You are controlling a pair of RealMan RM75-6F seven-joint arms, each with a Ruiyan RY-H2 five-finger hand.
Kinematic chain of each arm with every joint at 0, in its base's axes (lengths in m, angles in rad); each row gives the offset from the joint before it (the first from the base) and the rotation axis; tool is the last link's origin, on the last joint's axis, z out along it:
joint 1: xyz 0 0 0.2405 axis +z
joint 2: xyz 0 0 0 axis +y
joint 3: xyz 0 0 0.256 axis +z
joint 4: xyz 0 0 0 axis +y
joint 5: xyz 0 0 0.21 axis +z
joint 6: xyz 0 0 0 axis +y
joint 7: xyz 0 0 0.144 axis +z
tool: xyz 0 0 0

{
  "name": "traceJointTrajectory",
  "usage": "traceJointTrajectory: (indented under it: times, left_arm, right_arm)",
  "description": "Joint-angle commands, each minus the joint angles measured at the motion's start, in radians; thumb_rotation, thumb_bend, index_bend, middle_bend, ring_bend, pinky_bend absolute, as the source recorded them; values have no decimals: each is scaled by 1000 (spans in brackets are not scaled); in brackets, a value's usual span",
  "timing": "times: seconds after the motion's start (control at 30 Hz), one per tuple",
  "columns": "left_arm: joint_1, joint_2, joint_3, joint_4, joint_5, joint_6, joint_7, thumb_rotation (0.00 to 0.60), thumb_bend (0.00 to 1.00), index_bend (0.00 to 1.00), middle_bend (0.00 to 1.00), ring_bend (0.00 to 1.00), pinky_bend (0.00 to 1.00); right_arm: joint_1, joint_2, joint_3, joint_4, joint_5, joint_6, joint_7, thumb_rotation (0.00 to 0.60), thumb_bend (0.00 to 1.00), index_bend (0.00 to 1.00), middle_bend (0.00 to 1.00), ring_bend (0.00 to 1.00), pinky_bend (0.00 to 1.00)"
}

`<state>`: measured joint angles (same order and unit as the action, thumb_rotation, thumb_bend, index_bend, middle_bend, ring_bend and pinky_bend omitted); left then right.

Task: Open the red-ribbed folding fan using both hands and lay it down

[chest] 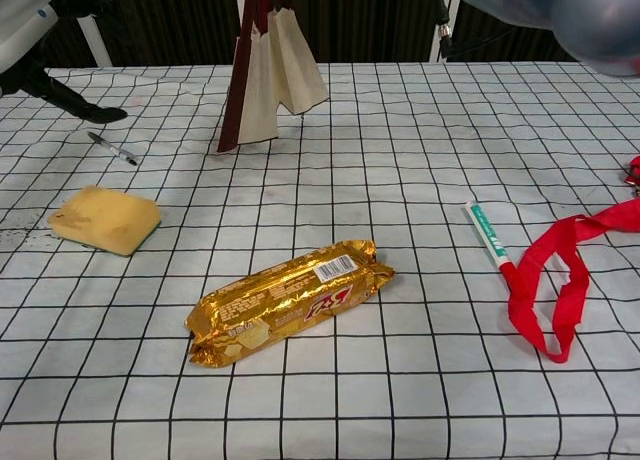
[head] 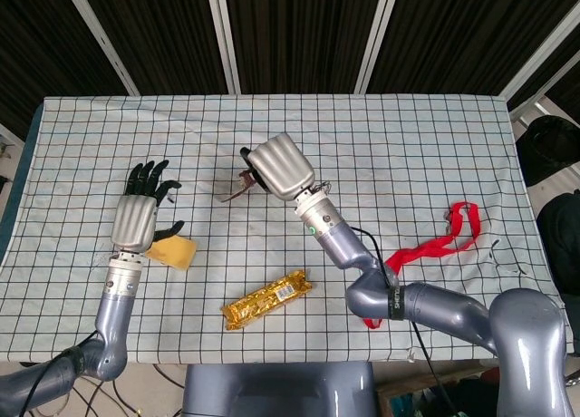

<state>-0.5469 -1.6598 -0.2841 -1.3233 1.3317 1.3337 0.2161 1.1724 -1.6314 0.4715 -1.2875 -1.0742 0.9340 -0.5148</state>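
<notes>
The red-ribbed folding fan (chest: 262,80) hangs nearly upright at the table's middle back. Its dark red outer rib (chest: 243,75) points down to the cloth and its cream leaf is partly spread. Only a small dark part of the fan (head: 237,189) shows in the head view, below my right hand (head: 282,167), which grips its top end. In the chest view that hand is cut off by the top edge. My left hand (head: 139,219) hovers to the fan's left with fingers spread and holds nothing; the chest view shows the left hand (chest: 30,25) at the top left corner.
A yellow sponge (chest: 105,220) lies under my left hand and a black pen (chest: 112,148) behind it. A gold snack pack (chest: 290,300) sits front centre. A toothpaste tube (chest: 487,235) and a red ribbon (chest: 550,280) lie at the right.
</notes>
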Motion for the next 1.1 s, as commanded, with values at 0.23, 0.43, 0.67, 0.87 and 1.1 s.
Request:
traceJointTrajectory:
  times: [0.23, 0.43, 0.67, 0.87, 1.1]
  left_arm:
    - [-42, -34, -35, 76, -18, -16, -18, 600, 139, 349, 85, 0, 0]
    - [-96, -79, -81, 143, -52, -44, -26, 600, 147, 353, 86, 0, 0]
    - [-158, -136, -129, 217, -101, -74, -23, 600, 156, 354, 86, 0, 0]
    - [-185, -178, -134, 257, -131, -95, -19, 600, 163, 369, 103, 0, 0]
    - [-218, -222, -140, 316, -135, -94, -41, 600, 259, 466, 170, 0, 0]
  right_arm:
    - [69, -37, 115, -80, 316, 96, -191, 600, 488, 808, 809, 883, 757]
    - [95, -21, 120, -118, 358, 124, -221, 600, 489, 809, 809, 883, 757]
    - [126, -5, 138, -152, 407, 151, -234, 600, 493, 809, 809, 883, 757]
    - [151, 3, 153, -175, 438, 166, -234, 600, 498, 809, 809, 883, 757]
    - [170, 19, 149, -208, 457, 179, -232, 600, 501, 810, 809, 884, 757]
